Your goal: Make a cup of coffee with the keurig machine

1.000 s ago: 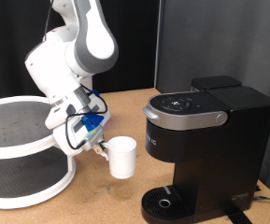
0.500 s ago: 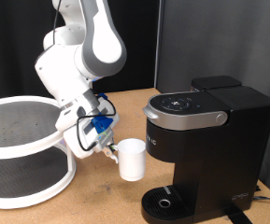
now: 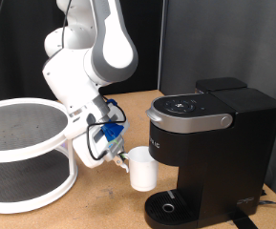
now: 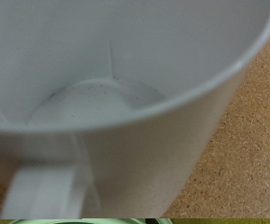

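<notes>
1. Now the cup [image 3: 143, 173] is held by its handle in the gripper [image 3: 121, 158], whose fingers are closed on it.
2. It is carried above the table [image 3: 90, 205], just beside the keurig machine [image 3: 206, 153], on the exterior view's left of it.
3. Inside the cup, only small dark specks are seen.

**Cup carried closer to the coffee maker**

The gripper [image 3: 119, 156] has moved toward the exterior view's right and lower, bringing the cup [image 3: 142, 173] with it by the handle. A second ago the cup hung well apart from the keurig machine [image 3: 209, 153]; now it sits just beside the machine's front, near the drip tray [image 3: 168, 205]. The arm's elbow and forearm have swung rightward and leaned further over the surface [image 3: 99, 205].
</notes>
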{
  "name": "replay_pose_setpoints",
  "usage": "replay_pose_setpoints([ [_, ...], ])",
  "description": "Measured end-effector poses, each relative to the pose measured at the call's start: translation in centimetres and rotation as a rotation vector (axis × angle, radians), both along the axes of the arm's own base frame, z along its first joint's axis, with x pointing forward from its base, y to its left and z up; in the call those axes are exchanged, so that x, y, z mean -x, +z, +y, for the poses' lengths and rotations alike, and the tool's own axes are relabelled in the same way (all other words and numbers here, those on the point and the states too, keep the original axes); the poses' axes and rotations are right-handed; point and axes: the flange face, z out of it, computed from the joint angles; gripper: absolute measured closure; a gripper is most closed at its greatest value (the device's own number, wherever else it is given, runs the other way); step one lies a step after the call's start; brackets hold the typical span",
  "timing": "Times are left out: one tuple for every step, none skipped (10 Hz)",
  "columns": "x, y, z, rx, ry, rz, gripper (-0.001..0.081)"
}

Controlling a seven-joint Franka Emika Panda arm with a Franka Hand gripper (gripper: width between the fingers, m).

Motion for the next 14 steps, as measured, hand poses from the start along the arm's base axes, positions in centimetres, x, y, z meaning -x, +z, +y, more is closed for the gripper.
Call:
replay_pose_setpoints([
  [-0.5,-0.1,0.2,0.0,0.003,-0.012,0.0739],
  [-1.0,-0.3,0.4,0.0,0.01,-0.026,0.0739],
  [-1.4,-0.4,0.6,-0.005,0.023,-0.036,0.0739],
  [-1.7,-0.6,0.8,-0.005,0.032,-0.039,0.0739],
  [-2.0,-0.6,1.0,-0.006,0.037,-0.04,0.0739],
  [-2.1,-0.8,1.3,-0.004,0.045,-0.038,0.0739],
  [-2.2,-0.9,1.6,-0.003,0.054,-0.035,0.0739],
  [-2.2,-1.2,2.0,0.0,0.064,-0.029,0.0739],
  [-2.2,-1.5,2.3,0.005,0.07,-0.021,0.0739],
  [-2.2,-1.9,2.6,0.009,0.071,-0.017,0.0739],
  [-2.1,-2.4,2.8,0.015,0.072,-0.015,0.0739],
  [-2.2,-2.8,3.0,0.02,0.069,-0.015,0.0739],
  [-2.3,-3.2,3.2,0.023,0.065,-0.022,0.0739],
  [-2.5,-3.6,3.3,0.022,0.062,-0.026,0.0739],
])
